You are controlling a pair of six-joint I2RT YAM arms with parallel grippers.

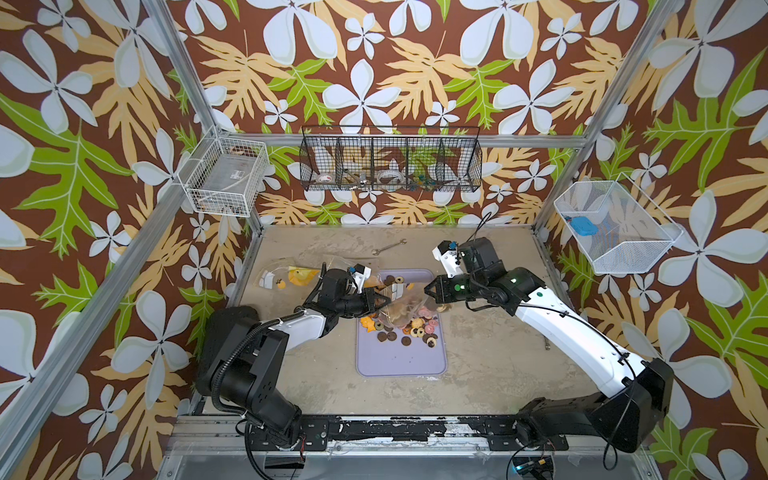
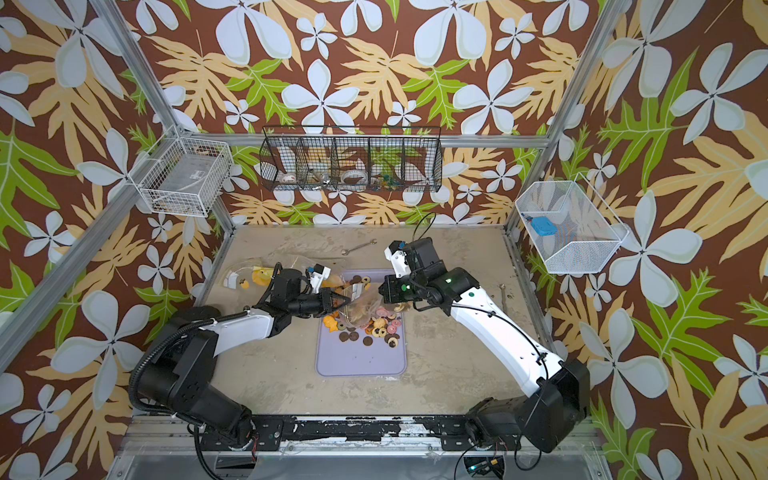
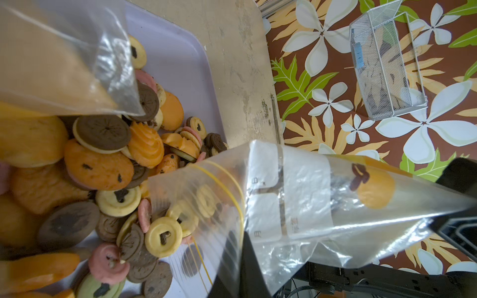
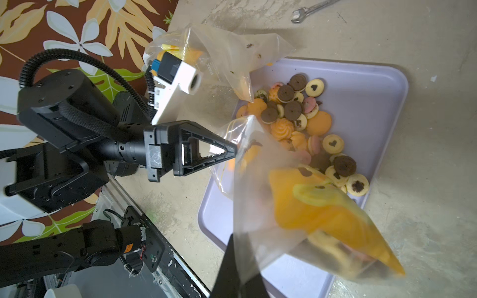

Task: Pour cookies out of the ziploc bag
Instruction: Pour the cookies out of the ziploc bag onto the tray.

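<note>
In both top views a clear ziploc bag (image 1: pixel 405 305) (image 2: pixel 361 307) hangs over a lavender tray (image 1: pixel 401 357) (image 2: pixel 361 361). My left gripper (image 1: pixel 384 305) (image 2: pixel 343 301) is shut on one side of the bag and my right gripper (image 1: pixel 428 289) (image 2: pixel 381 291) is shut on the opposite side. Cookies (image 1: pixel 415 328) (image 2: pixel 382 326), brown, tan, pink and orange, lie piled on the tray under the bag. The left wrist view shows the pile (image 3: pixel 103 160) beside the bag's mouth (image 3: pixel 296 201). The right wrist view shows an orange and yellow picture printed on the bag.
A second clear bag (image 1: pixel 286 276) (image 4: pixel 227 54) lies at the tray's far left corner. A wrench (image 1: pixel 388 247) (image 4: pixel 309 10) rests near the back of the table. Wire baskets (image 1: pixel 390 164) hang on the back and side walls.
</note>
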